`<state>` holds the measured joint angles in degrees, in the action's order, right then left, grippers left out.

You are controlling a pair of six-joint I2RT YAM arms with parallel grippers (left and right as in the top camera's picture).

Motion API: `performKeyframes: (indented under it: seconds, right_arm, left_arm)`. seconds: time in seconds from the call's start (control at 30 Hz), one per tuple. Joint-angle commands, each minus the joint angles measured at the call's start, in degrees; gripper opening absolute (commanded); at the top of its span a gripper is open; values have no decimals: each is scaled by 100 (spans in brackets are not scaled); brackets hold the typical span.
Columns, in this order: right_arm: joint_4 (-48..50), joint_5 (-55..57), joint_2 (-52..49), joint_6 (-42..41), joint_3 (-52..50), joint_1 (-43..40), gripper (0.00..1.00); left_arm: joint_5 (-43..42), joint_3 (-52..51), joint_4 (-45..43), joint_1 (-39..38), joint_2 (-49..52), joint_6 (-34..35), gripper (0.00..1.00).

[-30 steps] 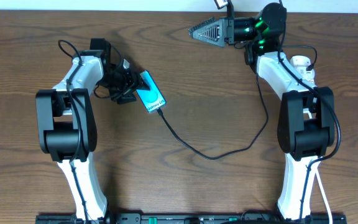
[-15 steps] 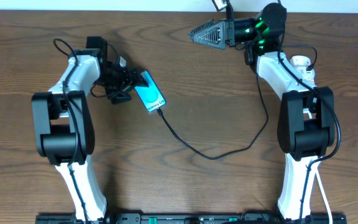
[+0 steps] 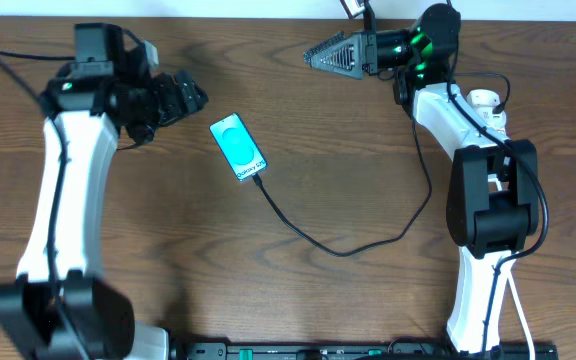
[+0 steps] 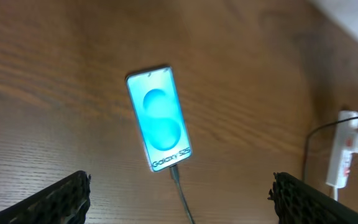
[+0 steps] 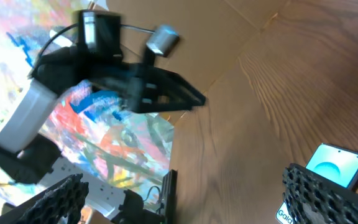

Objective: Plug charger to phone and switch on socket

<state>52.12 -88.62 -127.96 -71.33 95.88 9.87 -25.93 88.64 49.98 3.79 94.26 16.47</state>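
Brown wood grain covers the table [image 3: 298, 300], and the phone [image 3: 238, 148] lies flat on it, screen up and glowing blue, left of centre in the overhead frame. The left pincer [image 3: 196, 96] hangs up and to the left of the phone, near it but clear of it, with bare wood between them. Its 2 fingers [image 4: 67, 199] stand wide apart at the bottom corners of the left wrist view and hold nothing. In that view the phone shows between and above them, slightly tilted, its top end towards the upper left.

The black cable [image 3: 343, 250] meets the phone's lower edge with its tip at the port. From there it runs down and right across the table in a loose curve, then climbs the right side of the overhead frame towards the right arm.

The power strip [image 4: 339, 152], white with red marks, lies at the right edge of the left wrist view, well apart from the phone.

The right pincer [image 3: 313, 57] sits at the top of the overhead frame, right of centre, pointing left and well apart from the phone. Its jaws are spread wide and empty. In the right wrist view the phone peeks in at the lower right corner, beside 1 of the fingers.
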Motion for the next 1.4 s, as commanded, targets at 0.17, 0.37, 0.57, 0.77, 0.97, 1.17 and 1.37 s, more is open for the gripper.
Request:
performKeyframes:
  seconds: [0.17, 0.37, 0.57, 0.77, 0.97, 1.17, 1.37]
  right_arm:
    - [-1246, 1158, 140, 695, 44, -79, 99]
    - [-4216, 2758, 142, 2634, 44, -83, 99]
    - [-6704, 4354, 468, 4210, 160, -85, 99]
    - [-9029, 6360, 1250, 5187, 601, -72, 99]
    - [-10035, 7639, 2319, 5305, 654, -85, 99]
    - [-11027, 9156, 3469, 5241, 654, -238, 99]
    - [-11879, 10050, 4109, 5034, 651, -951, 99]
  left_arm:
    - [138, 46, 37, 7, -769, 11, 94]
    - [140, 46, 35, 7, -769, 7, 94]
    - [160, 46, 7, 7, -769, 7, 94]
    - [269, 46, 9, 4, -769, 7, 94]
    - [264, 46, 11, 4, -767, 9, 94]
    - [267, 46, 11, 7, -767, 4, 94]
    - [267, 46, 11, 4, -767, 4, 94]
